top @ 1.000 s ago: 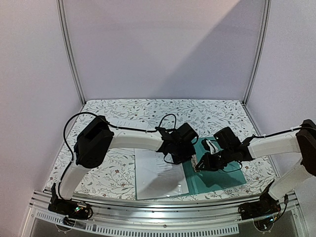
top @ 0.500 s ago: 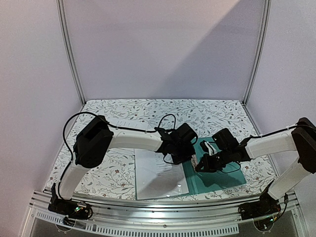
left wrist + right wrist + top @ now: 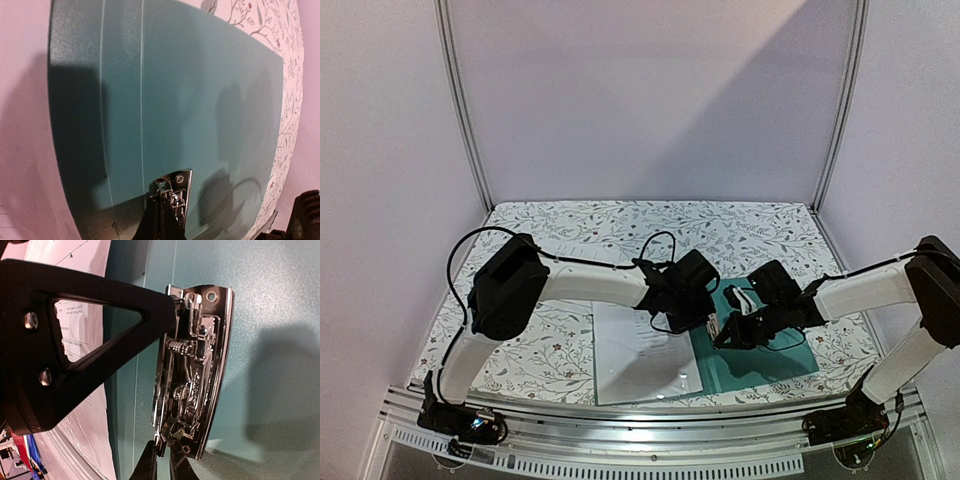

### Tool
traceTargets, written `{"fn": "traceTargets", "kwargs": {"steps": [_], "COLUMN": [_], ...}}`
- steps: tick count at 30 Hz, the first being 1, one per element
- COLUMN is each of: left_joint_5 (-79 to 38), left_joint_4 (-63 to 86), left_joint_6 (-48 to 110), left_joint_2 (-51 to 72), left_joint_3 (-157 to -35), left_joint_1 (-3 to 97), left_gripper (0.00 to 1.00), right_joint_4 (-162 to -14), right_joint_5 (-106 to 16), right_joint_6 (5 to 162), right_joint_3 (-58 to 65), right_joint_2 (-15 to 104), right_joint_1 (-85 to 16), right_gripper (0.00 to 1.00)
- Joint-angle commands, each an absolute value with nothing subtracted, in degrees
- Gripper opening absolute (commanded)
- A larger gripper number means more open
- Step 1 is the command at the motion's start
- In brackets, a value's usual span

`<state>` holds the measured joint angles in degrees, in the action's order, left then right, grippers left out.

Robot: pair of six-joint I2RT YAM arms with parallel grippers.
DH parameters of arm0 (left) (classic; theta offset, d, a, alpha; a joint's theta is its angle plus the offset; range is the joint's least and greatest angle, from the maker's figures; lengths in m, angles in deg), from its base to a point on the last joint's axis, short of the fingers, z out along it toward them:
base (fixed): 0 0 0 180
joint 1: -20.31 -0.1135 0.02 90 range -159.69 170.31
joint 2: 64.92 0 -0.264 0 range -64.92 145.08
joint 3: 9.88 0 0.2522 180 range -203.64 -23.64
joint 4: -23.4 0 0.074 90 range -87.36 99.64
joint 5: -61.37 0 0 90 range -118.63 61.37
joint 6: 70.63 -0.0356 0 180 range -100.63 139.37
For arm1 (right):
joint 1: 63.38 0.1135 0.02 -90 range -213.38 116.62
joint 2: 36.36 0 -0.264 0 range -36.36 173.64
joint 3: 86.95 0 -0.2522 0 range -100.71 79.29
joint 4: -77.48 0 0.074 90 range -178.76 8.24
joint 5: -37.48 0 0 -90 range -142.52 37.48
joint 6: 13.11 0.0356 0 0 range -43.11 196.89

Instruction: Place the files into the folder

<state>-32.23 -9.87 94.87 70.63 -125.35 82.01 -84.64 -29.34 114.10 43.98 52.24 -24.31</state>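
The teal folder lies open on the table's right side, its silver clip near the spine. The files, white printed sheets, lie on the folder's left half. My left gripper is shut, its tips resting against one end of the clip. My right gripper comes in from the right. Its fingers are closed to a narrow gap on a small tab at the clip's other end. The left gripper's black finger crosses the right wrist view above the files.
A floral cloth covers the table. Another white sheet lies at the back left under the left arm. A metal rail runs along the near edge. Booth walls stand on three sides.
The right gripper's jaws have narrowed onto the clip's end, and the right arm has edged slightly left. The left arm, folder and files have not moved.
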Motion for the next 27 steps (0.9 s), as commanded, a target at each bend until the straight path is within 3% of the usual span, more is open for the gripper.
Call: {"fn": "traceTargets", "kwargs": {"steps": [1, 15, 27], "left_joint_5": [-31.9, -31.2, -30.5], "left_joint_4": [-15.0, -14.8, -14.5], "left_joint_6": [95.7, 96.0, 96.3], "left_joint_2": [70.8, 71.1, 71.3], "left_joint_3": [-122.9, -122.3, -121.5], "left_joint_1": [81.0, 80.8, 80.5], "left_gripper": [0.00, 0.00, 0.00], "right_joint_4": [-84.3, -83.6, -80.8], "right_joint_5": [-29.3, -29.0, -31.4], "right_joint_6": [114.5, 114.6, 115.5], "right_joint_3": [43.3, 43.5, 43.6], "right_joint_2": [53.5, 54.8, 56.7], "right_joint_1": [-23.9, -23.9, -23.9], "right_gripper": [0.10, 0.08, 0.00]}}
